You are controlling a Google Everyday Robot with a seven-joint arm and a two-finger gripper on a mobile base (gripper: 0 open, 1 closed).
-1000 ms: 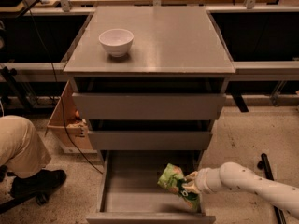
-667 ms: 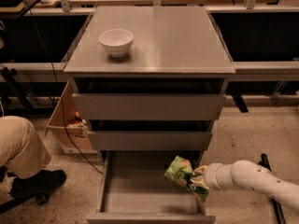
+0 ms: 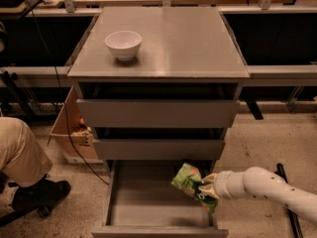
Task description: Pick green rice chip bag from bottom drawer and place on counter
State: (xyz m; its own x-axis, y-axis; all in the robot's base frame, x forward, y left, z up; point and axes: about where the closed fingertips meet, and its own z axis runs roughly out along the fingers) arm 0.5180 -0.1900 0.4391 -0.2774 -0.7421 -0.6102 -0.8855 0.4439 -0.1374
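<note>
Noting white bowl (image 3: 123,43) upper left on counter (image 3: 188,38). Seeing bottom drawer (image 3: 143,202) standing open, lower centre. Spotting green rice chip bag (image 3: 187,180) tilted over drawer's right side, lower centre-right. Judging it light, crinkly, soft, slippery; pinching an edge seam, not the puffed middle. Marking gripper (image 3: 205,190) lower right, fingers pressing together, pinching bag's right edge.

The arm (image 3: 265,185) is a thick, smooth white tube, rounded at the end, with small dark dots along it, perhaps screws. A cream collar leads to the pale gripper (image 3: 205,192), at the bottom drawer's (image 3: 143,200) right edge.
</note>
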